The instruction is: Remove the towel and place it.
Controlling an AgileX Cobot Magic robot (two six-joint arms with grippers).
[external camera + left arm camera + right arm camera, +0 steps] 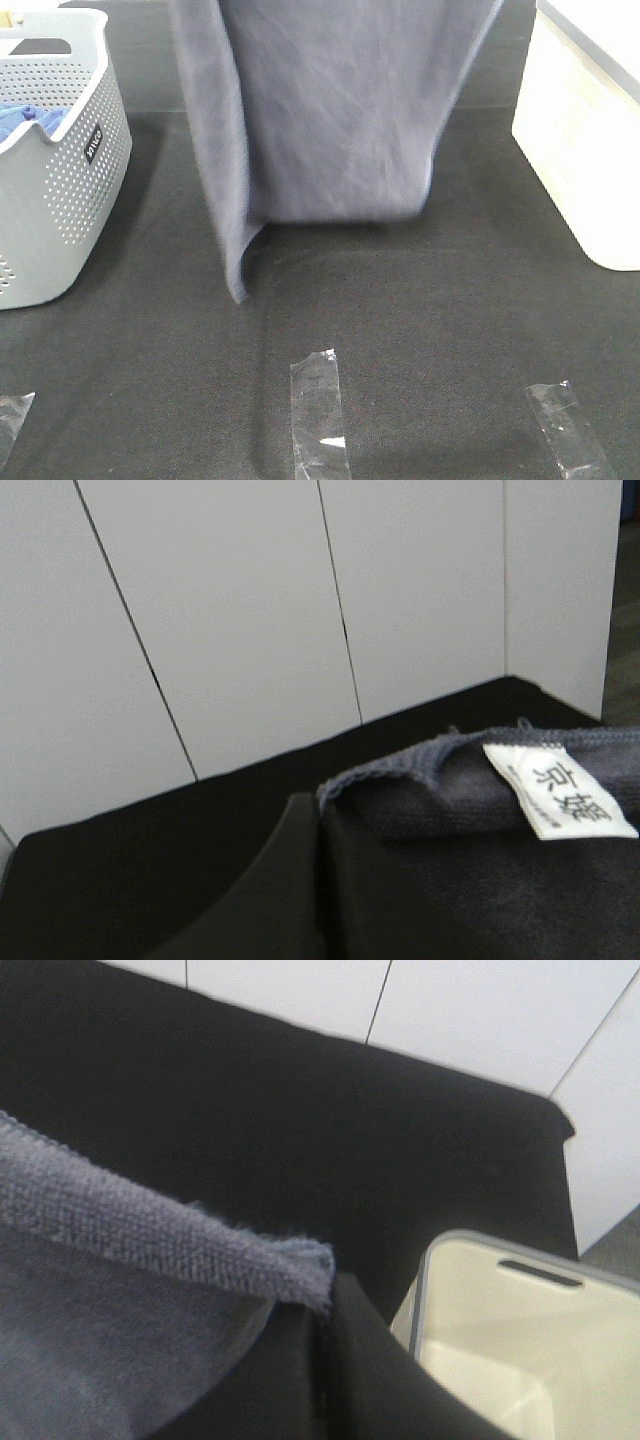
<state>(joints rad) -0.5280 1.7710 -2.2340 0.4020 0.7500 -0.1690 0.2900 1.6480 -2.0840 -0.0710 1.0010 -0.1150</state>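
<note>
Between basket (pixel 60 190) and white bin (pixel 590 150), towel (pixel 330 110) hangs.

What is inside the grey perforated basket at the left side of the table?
A bright blue cloth shows inside the basket, just past its rim. The near wall hides the rest of the inside, so anything lying deeper cannot be seen.

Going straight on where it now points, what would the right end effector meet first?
Probably the black tabletop, passing beside the cream bin; the white wall lies beyond. Depth is unclear.
</note>
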